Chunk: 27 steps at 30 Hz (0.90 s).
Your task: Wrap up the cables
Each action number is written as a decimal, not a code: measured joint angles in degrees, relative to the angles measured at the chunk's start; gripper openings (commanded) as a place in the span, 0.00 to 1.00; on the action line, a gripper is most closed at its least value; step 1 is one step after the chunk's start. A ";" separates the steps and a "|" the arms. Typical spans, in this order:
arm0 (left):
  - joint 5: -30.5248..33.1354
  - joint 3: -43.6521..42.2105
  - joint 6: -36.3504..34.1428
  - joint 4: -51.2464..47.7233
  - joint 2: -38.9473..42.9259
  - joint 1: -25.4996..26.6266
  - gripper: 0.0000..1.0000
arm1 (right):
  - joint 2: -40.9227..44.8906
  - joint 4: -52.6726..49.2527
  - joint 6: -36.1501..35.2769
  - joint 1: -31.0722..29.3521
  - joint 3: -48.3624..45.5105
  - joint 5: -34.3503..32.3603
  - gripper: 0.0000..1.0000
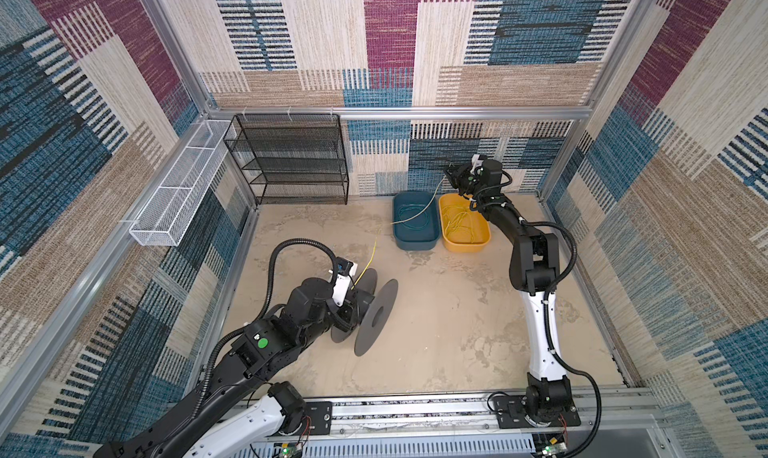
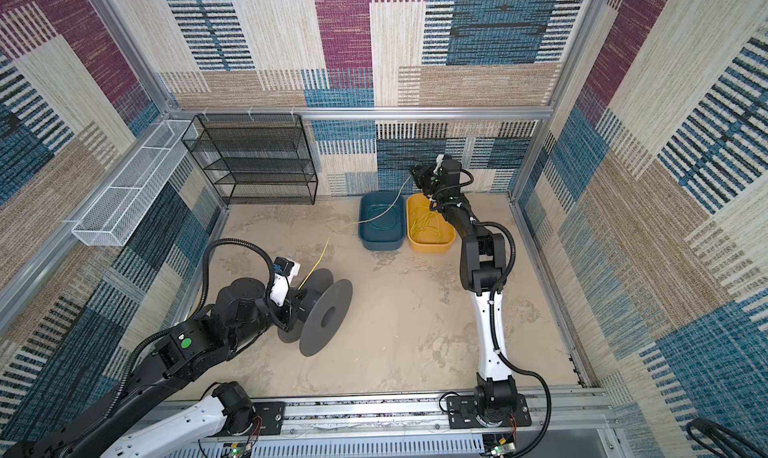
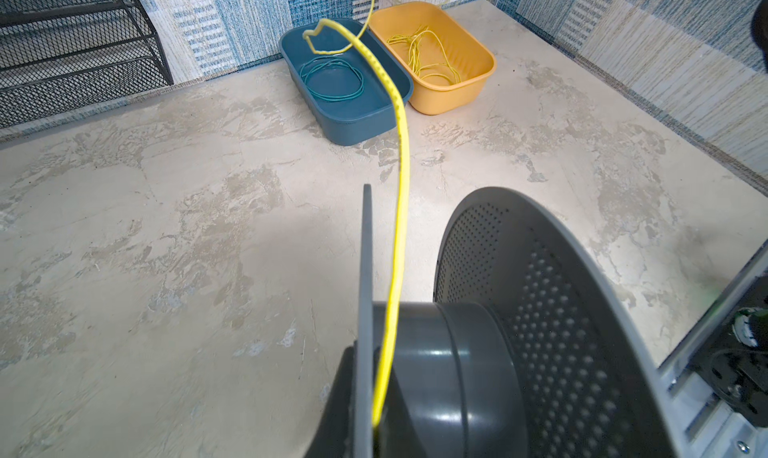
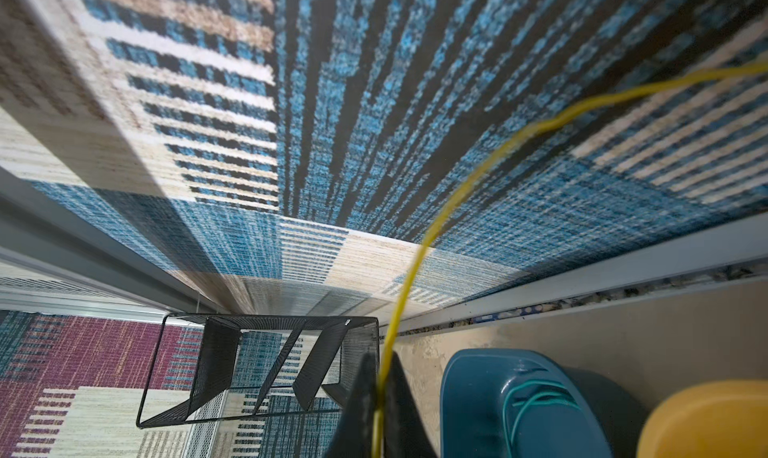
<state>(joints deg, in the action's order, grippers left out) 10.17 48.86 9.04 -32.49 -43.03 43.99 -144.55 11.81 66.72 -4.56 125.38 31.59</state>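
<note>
Yellow cable [image 3: 401,177] strung from spool [image 1: 376,316] to the raised right gripper [image 4: 380,387].
The right gripper pinches the cable above the tubs at the table's [image 1: 436,331] back edge. The left gripper [image 1: 351,300] is clamped on the spool's flange near the left edge. Loose cables [image 1: 459,223] lie in the yellow tub [image 1: 465,247].

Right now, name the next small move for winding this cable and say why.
Probably rotate the gray spool with the left gripper to lay a first turn on its hub. The yellow cable reaches the hub beside the flange, none is wound yet, and the right gripper is shut on it near the back wall, so the span over the blue bin can feed in.
</note>
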 measured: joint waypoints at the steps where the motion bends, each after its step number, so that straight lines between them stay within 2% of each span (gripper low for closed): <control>1: 0.00 -0.02 0.00 -0.02 0.33 0.00 0.00 | 0.02 -0.11 0.31 0.15 -0.35 0.20 0.02; 6: 0.00 -0.13 -0.11 -0.20 2.03 0.00 0.00 | 3.50 1.62 1.99 0.98 -7.02 0.81 0.00; 10: -0.48 0.28 -0.74 -0.33 3.28 0.00 0.00 | 9.73 4.26 3.15 2.34 -14.12 0.68 0.00; 20: -4.83 4.87 -1.49 -0.37 4.68 0.00 0.00 | 26.58 16.68 5.70 5.16 -38.86 -1.84 0.00; 27: -7.34 9.33 -1.46 -1.88 6.62 0.00 0.00 | 34.93 17.20 1.79 6.47 -47.91 -5.46 0.00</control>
<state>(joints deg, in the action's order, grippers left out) 2.83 58.19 7.57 -34.37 -36.40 43.99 -109.62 29.02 68.51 1.91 77.47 26.13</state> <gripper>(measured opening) 0.082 0.062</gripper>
